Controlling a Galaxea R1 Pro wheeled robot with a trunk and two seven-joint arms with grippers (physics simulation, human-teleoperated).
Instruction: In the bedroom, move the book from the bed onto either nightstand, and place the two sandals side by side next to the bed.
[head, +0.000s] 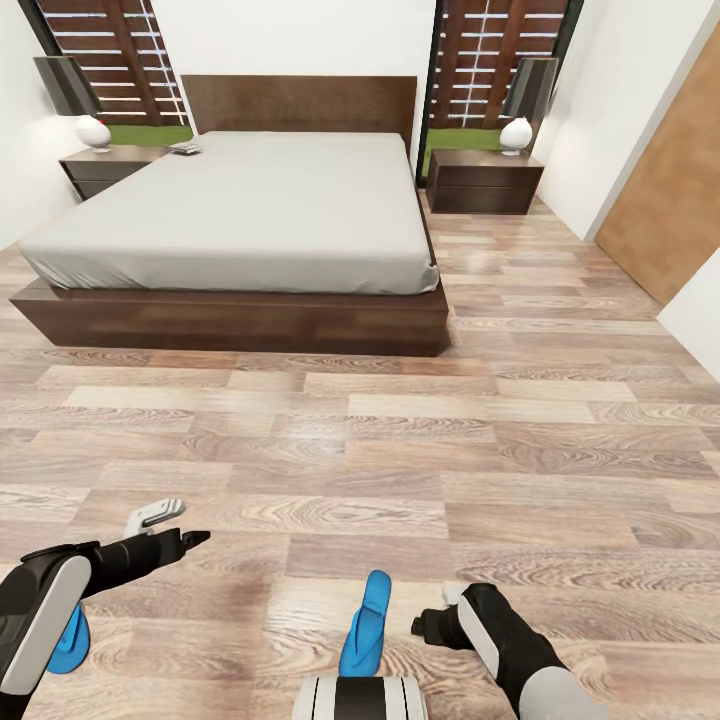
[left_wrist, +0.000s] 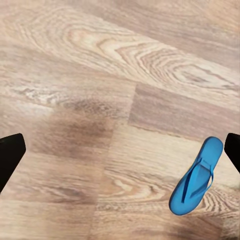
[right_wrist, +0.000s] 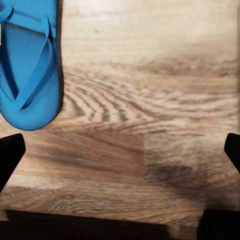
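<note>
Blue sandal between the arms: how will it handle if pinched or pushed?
The blue sandal looks thin and flat on the wood floor, so probably light and bendy. It shouldn't roll or tip; a push would likely slide it. Its thin straps seem the easiest pinch point for the right hand.

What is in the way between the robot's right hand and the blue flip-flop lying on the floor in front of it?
Nothing visible. In the head view the right hand hangs just beside the flat bright blue flip-flop, with only bare light wood-plank floor between them. The right wrist view shows that flip-flop lying flat, with nothing on it.
</note>
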